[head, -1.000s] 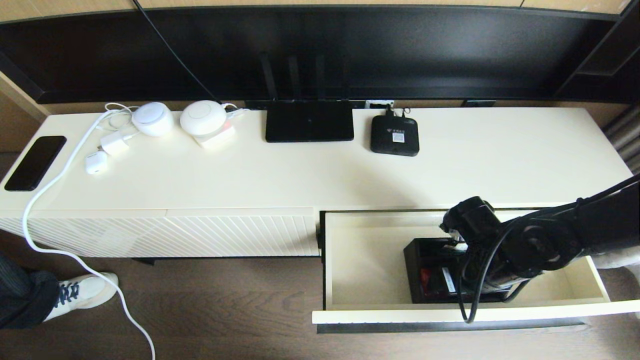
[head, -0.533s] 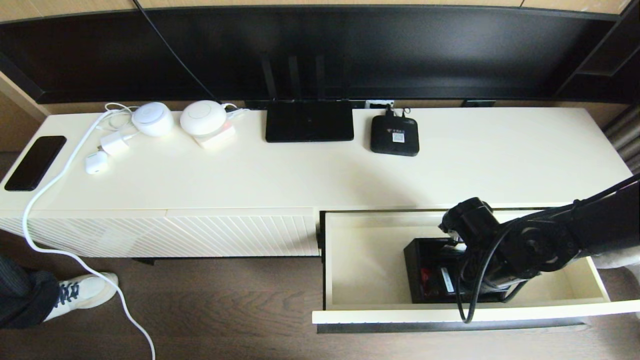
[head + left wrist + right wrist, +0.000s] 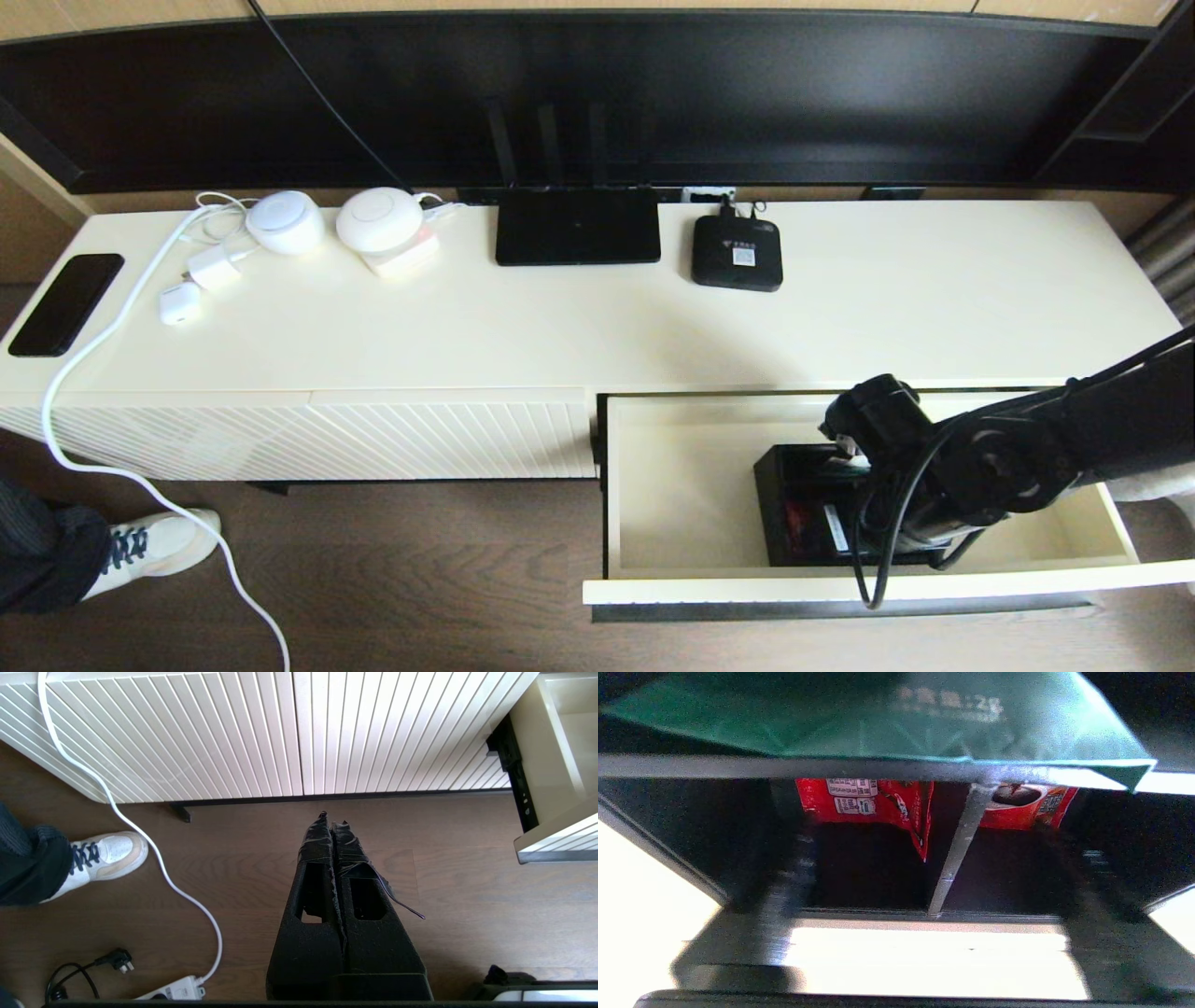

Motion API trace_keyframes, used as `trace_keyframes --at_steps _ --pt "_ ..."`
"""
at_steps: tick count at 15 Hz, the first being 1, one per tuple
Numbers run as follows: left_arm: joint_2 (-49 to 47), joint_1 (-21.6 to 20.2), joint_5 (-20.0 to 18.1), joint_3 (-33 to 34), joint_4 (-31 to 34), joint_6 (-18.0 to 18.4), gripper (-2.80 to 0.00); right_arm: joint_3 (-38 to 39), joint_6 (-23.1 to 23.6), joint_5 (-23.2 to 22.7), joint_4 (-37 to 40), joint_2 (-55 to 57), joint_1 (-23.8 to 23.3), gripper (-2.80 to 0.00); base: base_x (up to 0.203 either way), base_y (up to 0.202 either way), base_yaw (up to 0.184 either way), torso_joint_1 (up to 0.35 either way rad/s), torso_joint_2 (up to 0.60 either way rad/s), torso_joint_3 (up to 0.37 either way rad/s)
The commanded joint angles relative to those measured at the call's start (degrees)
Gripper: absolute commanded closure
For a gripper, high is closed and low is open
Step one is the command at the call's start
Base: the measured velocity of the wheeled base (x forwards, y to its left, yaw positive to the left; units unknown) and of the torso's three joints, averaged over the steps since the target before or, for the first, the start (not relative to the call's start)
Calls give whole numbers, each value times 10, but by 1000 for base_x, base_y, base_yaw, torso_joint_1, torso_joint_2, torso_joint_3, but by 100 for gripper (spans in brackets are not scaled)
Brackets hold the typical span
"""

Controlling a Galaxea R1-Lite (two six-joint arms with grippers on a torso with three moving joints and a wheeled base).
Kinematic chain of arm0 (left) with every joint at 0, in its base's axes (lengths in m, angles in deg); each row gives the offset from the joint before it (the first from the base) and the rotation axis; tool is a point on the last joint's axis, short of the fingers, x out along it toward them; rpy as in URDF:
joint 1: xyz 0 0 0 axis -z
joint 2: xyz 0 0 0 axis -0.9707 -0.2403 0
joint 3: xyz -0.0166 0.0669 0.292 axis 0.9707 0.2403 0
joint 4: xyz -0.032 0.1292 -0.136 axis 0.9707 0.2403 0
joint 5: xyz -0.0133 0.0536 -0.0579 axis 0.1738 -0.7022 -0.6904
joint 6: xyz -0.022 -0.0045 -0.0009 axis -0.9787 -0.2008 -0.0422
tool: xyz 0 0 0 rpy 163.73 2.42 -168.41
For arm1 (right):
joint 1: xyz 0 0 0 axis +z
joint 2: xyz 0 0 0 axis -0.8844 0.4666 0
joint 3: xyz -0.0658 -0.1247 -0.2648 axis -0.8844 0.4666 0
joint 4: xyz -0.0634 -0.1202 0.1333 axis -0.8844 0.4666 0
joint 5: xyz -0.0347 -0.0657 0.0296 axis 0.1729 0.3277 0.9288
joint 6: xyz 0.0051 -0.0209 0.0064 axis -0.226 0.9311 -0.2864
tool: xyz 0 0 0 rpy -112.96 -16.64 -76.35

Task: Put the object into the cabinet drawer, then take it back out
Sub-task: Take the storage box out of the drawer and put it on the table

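— Head view first: where does the organizer box (image 3: 808, 509) sit?
— Inside the pulled-out cabinet drawer (image 3: 691, 485), right of centre, on its cream floor. The right arm reaches down over it; its gripper is hidden there.
— Left wrist view?
— The left gripper (image 3: 332, 823) hangs above the wood floor (image 3: 467, 905), fingers pressed together, empty.
— Right wrist view?
— Red packets (image 3: 873, 802) and a green packet (image 3: 878, 714) fill the box's compartments; whether the right fingers grip cannot be told.

head: even daylight | right wrist: blurred, perhaps overexposed drawer floor (image 3: 924, 956)
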Motion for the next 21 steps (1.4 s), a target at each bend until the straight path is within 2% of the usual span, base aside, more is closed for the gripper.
trace_keyframes --at_steps 1,9,21 --pt "-1 0 0 0 0 0 0 2 -2 2 -12 -1 0 0 0 0 0 0 0 0" --pt "-1 0 0 0 0 0 0 9 -1 1 -12 -3 1 0 0 0 0 0 0 0" --pt "-1 0 0 0 0 0 0 16 -3 7 -7 -76 6 0 0 0 0 0 0 0"
